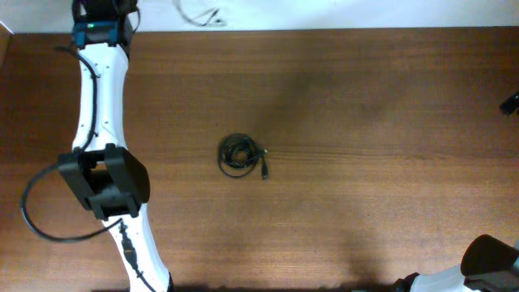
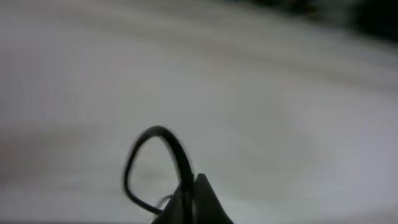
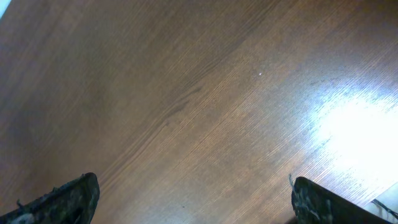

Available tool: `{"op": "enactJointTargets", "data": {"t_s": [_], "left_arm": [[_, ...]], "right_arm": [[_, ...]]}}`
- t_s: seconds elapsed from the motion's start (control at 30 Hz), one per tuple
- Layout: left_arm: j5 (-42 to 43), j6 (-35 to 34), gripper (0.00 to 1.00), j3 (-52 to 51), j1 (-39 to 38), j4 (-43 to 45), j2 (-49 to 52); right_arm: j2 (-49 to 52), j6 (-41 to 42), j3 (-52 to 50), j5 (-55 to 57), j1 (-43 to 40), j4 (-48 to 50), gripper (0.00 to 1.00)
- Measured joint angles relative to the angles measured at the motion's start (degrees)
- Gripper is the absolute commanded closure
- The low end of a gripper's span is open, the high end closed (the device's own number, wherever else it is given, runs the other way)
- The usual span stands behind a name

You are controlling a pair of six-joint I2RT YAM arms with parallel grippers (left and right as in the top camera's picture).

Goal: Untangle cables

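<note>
A tight coil of thin black cables (image 1: 240, 156) with a small plug end lies at the middle of the brown table (image 1: 365, 122). My left arm (image 1: 101, 97) reaches past the table's far left edge, over a white surface. In the blurred left wrist view my left gripper (image 2: 196, 199) is shut on a thin black cable whose loop (image 2: 155, 165) sticks up from the fingers. My right gripper (image 3: 193, 199) is open and empty, with bare wood between its fingers. The coil does not show in either wrist view.
The held cable's loose end swings over the white surface beyond the table's far edge. The right arm's body (image 1: 486, 264) is at the front right corner. A dark part (image 1: 511, 104) pokes in at the right edge.
</note>
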Motion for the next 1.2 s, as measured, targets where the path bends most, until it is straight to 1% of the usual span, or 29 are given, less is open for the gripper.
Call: {"op": "enactJointTargets", "data": {"t_s": [0.03, 0.07, 0.1, 0.2, 0.3, 0.33, 0.37, 0.4, 0.47, 0.53, 0.57, 0.6, 0.67, 0.73, 0.8, 0.87, 0.97, 1.03, 1.1, 1.2], "left_arm": [[-3.89, 2.16, 0.74, 0.00, 1.73, -0.33, 1.95], [-8.94, 4.07, 0.27, 0.00, 4.00, -1.40, 4.59], [-12.92, 5.25, 0.01, -0.07, 6.05, -2.86, 6.67], [-20.13, 6.95, 0.01, -0.74, 12.04, -8.24, 9.90], [-22.62, 7.63, 0.01, -0.57, 16.00, -12.74, 9.92], [-20.94, 7.76, 0.01, -0.59, 16.13, -14.95, 9.92], [-17.38, 7.78, 0.01, -0.61, 15.74, -16.85, 9.92], [-14.53, 7.78, 0.01, -0.61, 15.26, -17.00, 9.92], [-6.27, 7.67, 0.01, -0.59, 13.27, -16.98, 9.92], [-4.04, 7.56, 0.01, -0.59, 10.16, -17.75, 10.25], [-4.20, 8.31, 0.00, -0.55, 8.50, -17.73, 10.95], [-4.92, 9.35, 0.01, -0.52, 7.26, -17.73, 11.72], [-10.67, 13.79, 0.01, -0.55, 4.83, -17.84, 14.47], [-18.12, 16.50, 0.01, -0.55, 4.72, -18.45, 16.61], [-21.07, 17.38, 0.04, -0.55, 6.10, -19.63, 17.64], [-22.03, 18.14, 0.00, -0.55, 9.09, -20.85, 18.51], [-19.21, 18.93, 0.01, -0.55, 12.22, -21.18, 19.02], [-19.08, 19.15, 0.00, -0.55, 13.44, -21.18, 19.82], [-22.38, 17.57, 0.03, -0.55, 14.43, -21.14, 20.83], [-24.20, 14.95, 0.01, 0.24, 17.44, -23.28, 20.94]], "right_arm": [[0.00, 0.00, 0.00, 0.00, 0.00, -0.02, 0.02], [0.00, -0.02, 0.00, 0.00, 0.02, 0.00, 0.01], [0.00, -0.04, 0.00, 0.00, 0.02, 0.00, 0.02], [0.00, -0.04, 0.00, 0.02, 0.02, -0.02, 0.01], [0.00, -0.02, 0.00, 0.02, 0.02, -0.04, 0.02], [0.00, -0.02, 0.00, 0.02, 0.02, -0.02, 0.02], [0.00, -0.02, 0.00, 0.00, 0.00, -0.02, 0.02], [0.00, 0.00, 0.00, 0.02, 0.02, -0.02, 0.02], [0.00, 0.00, 0.00, 0.02, 0.02, -0.02, 0.02], [0.00, -0.02, 0.00, 0.02, 0.02, -0.02, 0.02], [0.00, -0.04, 0.00, 0.00, 0.00, -0.02, 0.02], [0.00, -0.04, 0.00, 0.00, 0.02, 0.00, 0.02], [0.00, -0.02, 0.00, 0.00, 0.02, 0.00, 0.01], [0.00, 0.00, 0.00, 0.02, 0.02, -0.02, 0.02], [0.00, 0.00, 0.00, 0.02, 0.02, 0.00, 0.02], [0.00, -0.02, 0.00, 0.00, 0.02, 0.00, 0.02], [0.00, 0.00, 0.00, 0.02, 0.02, -0.02, 0.02], [0.00, -0.02, 0.00, 0.02, 0.02, 0.00, 0.02], [0.00, 0.00, 0.00, 0.02, 0.02, 0.00, 0.02], [0.00, -0.04, 0.00, 0.00, 0.02, 0.00, 0.02]]}}
